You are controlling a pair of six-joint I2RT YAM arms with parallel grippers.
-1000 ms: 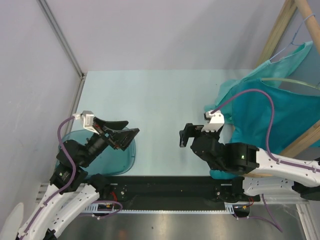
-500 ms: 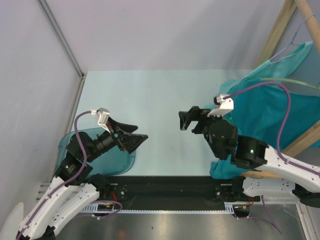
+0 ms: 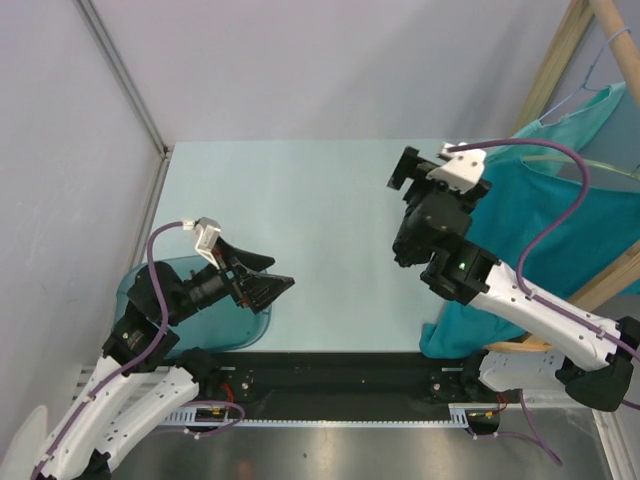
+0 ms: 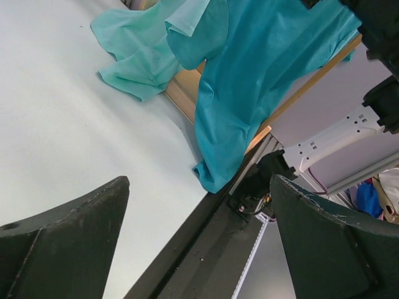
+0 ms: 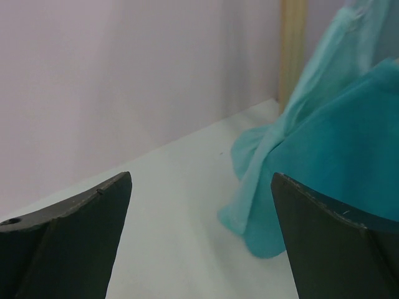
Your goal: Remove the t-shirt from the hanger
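Top external view: t-shirt (image 3: 560, 220) hangs at the right edge of the table (image 3: 300, 210), draped on a pale hanger (image 3: 585, 163) against a wooden rack (image 3: 560, 60), with its lower folds on the tabletop. Right gripper (image 3: 415, 165) is raised just beside the shirt, jaws fully spread, holding nothing. Left gripper (image 3: 270, 275) sits near-left over a blue tub (image 3: 255, 318), jaws wide apart and empty, well apart from the shirt.

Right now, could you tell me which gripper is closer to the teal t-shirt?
The right gripper, open beside the t-shirt; the left gripper sits across the table, near its left edge.
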